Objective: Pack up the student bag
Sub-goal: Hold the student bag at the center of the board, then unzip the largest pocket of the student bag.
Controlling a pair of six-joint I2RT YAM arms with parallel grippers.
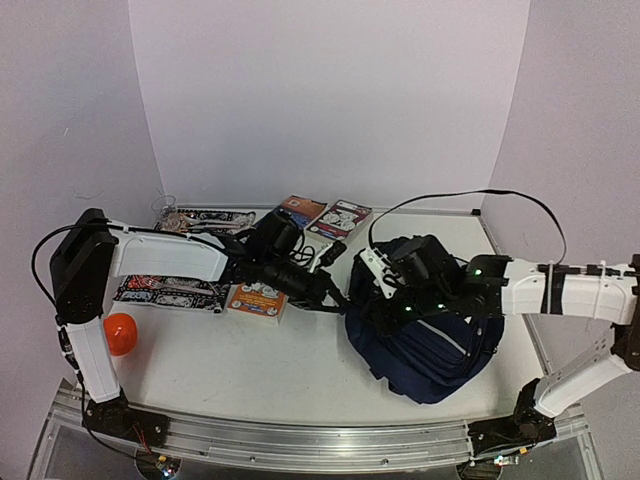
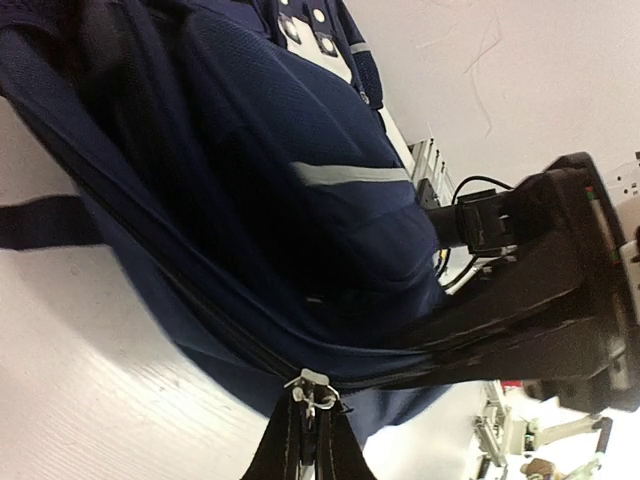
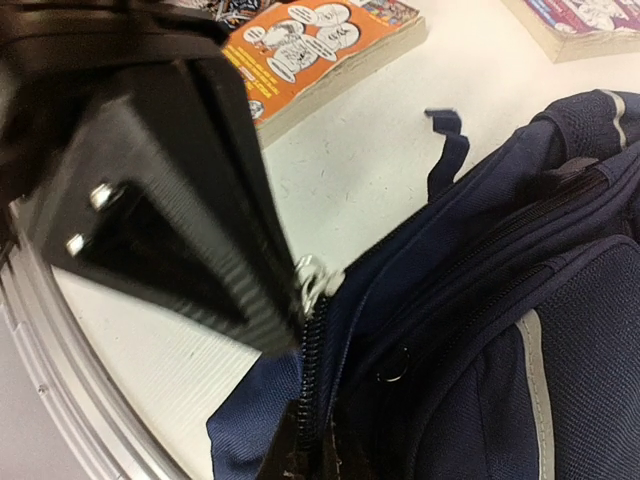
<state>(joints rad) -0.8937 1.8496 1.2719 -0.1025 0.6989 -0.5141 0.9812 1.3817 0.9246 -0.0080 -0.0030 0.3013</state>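
The student bag [image 1: 430, 345], navy with grey stripes, lies on the right half of the table. My left gripper [image 1: 335, 298] reaches across to its left edge. In the left wrist view the left gripper [image 2: 310, 405] is shut on the silver zipper pull [image 2: 312, 388] of the student bag [image 2: 250, 180]. My right gripper [image 1: 358, 303] comes in from the right, just beside the left one. In the right wrist view the right gripper [image 3: 315, 440] is shut on the student bag [image 3: 500, 300] at the zipper tape, a little below the zipper pull [image 3: 315, 275].
An orange book [image 1: 257, 300] lies left of the bag, and two more books [image 1: 300, 210] [image 1: 340, 217] lie at the back. A black patterned mat [image 1: 170, 292] and an orange ball [image 1: 120, 333] are at the left. The table's metal rim [image 3: 60, 360] runs close to the bag.
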